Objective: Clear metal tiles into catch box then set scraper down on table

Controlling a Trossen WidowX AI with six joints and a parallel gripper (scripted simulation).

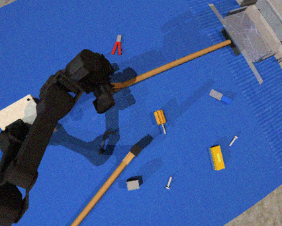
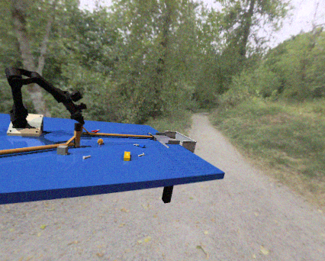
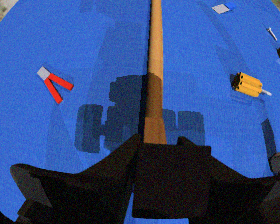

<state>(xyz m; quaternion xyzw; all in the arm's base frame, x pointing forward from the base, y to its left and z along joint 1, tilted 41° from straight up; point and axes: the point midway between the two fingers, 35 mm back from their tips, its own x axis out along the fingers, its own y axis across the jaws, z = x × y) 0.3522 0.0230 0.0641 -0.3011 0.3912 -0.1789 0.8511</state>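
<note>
My gripper (image 1: 113, 87) (image 2: 80, 120) (image 3: 159, 140) is shut on the grip end of the long scraper. Its wooden handle (image 1: 179, 63) (image 2: 118, 135) (image 3: 156, 45) runs out to the steel plate. The scraper's dark head (image 1: 235, 49) is at the plate's near edge, between two flared side strips. The steel bench plate (image 1: 246, 34) (image 2: 166, 140) looks grey with pale streaks; I cannot make out a separate tile on it. The catch box (image 1: 269, 14) (image 2: 188, 144) is at its far end, and its inside is mostly out of view.
A second wooden-handled tool (image 1: 102, 189) (image 2: 34, 148) lies nearer the front. Red pliers (image 1: 119, 46) (image 3: 54, 85), an orange-handled tool (image 1: 160, 117) (image 3: 248, 85), a blue-and-grey piece (image 1: 220, 96), a yellow block (image 1: 217, 158), a grey block (image 1: 133, 184) and two screws lie around.
</note>
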